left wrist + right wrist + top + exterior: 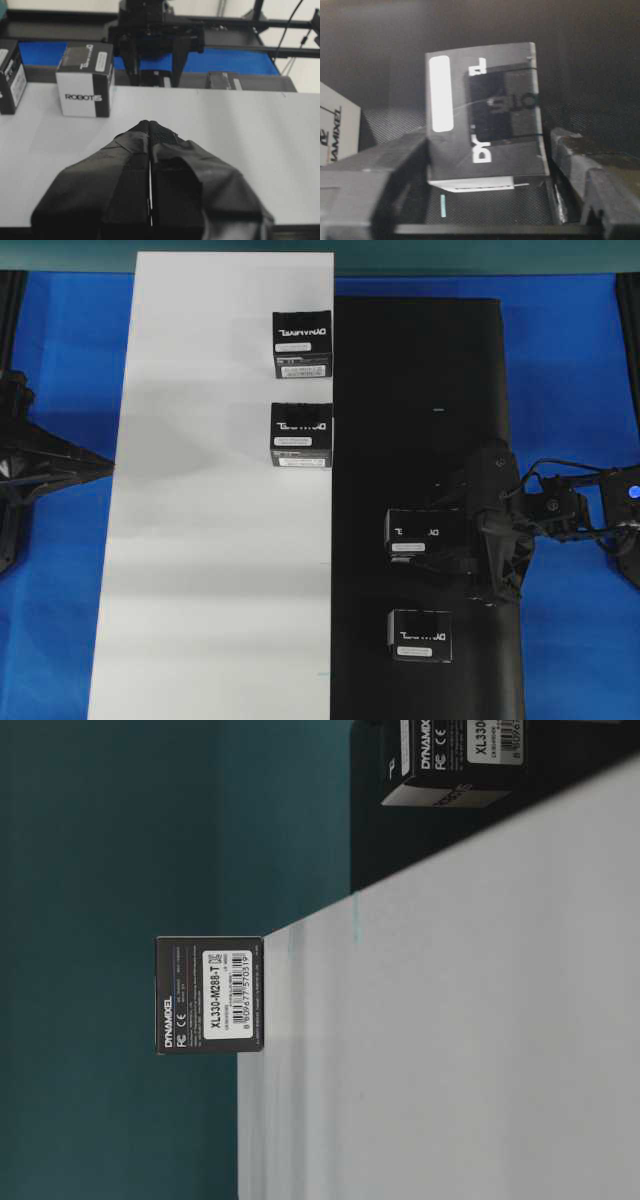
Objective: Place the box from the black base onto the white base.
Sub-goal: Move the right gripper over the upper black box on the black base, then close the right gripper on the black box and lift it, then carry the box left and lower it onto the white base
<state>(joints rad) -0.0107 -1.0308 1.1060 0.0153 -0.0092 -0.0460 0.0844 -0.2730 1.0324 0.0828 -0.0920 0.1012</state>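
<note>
Box [418,534], the one the right gripper [440,540] has gone for, sits on the black base [420,370] in its near half, with an identical box [420,634] nearer still on the same sheet and two more boxes [301,344] [301,435] standing along the right edge of the white base [210,570]. In the right wrist view the box [482,117] lies between the two fingers [380,170], well inside the reach of the pincer; the left finger looks to be touching or just beside its side, while a clear gap shows on the right, so the jaws are part-way shut and I judge the grip not yet made. The risk I see is an uneven close: one finger meeting the box first could push it sideways or twist it, and a light cardboard box may tilt or slip out when lifted. A low carry could also drag it against the edge of the white sheet, or bump the boxes already there. The left gripper [150,127] is held out over the blue table, by the left edge of the white base, with its fingers pressed together, holding nothing, well apart from the work.
</note>
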